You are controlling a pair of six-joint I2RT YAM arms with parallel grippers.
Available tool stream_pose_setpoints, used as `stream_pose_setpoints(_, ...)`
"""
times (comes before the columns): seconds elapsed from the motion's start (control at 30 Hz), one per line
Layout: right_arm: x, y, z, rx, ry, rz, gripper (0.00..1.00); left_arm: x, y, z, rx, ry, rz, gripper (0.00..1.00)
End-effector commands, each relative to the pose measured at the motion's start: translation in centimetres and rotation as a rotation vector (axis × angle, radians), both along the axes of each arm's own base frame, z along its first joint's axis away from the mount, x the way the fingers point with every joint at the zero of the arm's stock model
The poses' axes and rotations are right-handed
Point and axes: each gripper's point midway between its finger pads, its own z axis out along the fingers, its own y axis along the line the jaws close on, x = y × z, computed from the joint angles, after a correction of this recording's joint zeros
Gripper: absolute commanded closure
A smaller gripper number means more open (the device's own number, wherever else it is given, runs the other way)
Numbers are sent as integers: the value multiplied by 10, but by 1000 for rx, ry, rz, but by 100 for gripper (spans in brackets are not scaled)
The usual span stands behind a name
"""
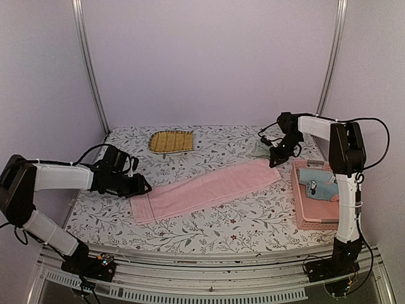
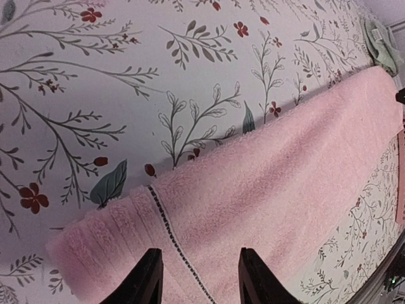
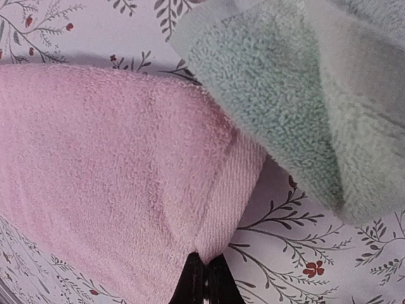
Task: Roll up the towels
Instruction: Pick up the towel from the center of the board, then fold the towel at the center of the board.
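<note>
Flower-printed cloth is covering the bench (image 1: 209, 228), and pale walls are closing it in behind and at both sides. The pink towel (image 1: 202, 187) is lying flat on this cloth as one long strip, running diagonally from the near left towards the far right. In the left wrist view its left end is showing a stitched border line crossing the width.

The right pincer (image 1: 274, 161) is grasping the towel's far right corner. Its dark fingers are pressing tightly together on the hem, and a small fold of pink cloth is bunching up at the tips. The left pincer (image 1: 142, 185) is hovering at the towel's left end, released. Its two dark fingers (image 2: 149, 278) are standing apart above the pink cloth with nothing clamped between them. Whether the tips are touching the cloth I cannot tell.

The pale sage green towel (image 1: 258, 149) is lying crumpled just beyond that same far right corner, its edge resting against the pink hem. The light blue towel (image 1: 316, 183) is sitting bundled in a pink tray (image 1: 313, 215) at the right side of the bench, just beside the pink towel's right end.

A yellow-brown woven mat (image 1: 171, 141) is lying near the far edge, well apart from all three towels. Metal posts (image 1: 88, 63) are rising along the back corners.
</note>
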Motion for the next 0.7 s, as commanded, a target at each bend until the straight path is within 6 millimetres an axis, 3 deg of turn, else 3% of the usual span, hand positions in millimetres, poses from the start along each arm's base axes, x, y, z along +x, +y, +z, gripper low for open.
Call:
stream_pose_setpoints(0.0,7,5,61,88,-83,-1,98,3,-7,1,-3,-3,-21,57)
stream_pose_setpoints(0.27,8,-4,88,127,-112,-22,98,-1,-4,-3,26,21,-32,57)
stream_pose_setpoints(0.57,28,-35,146,113,-251,-58,98,0,-10,-7,19,54,-56,57)
stream_pose_setpoints(0.67,29,-32,160,138,-283,-40,98,0,-12,-10,19,68,-66,57)
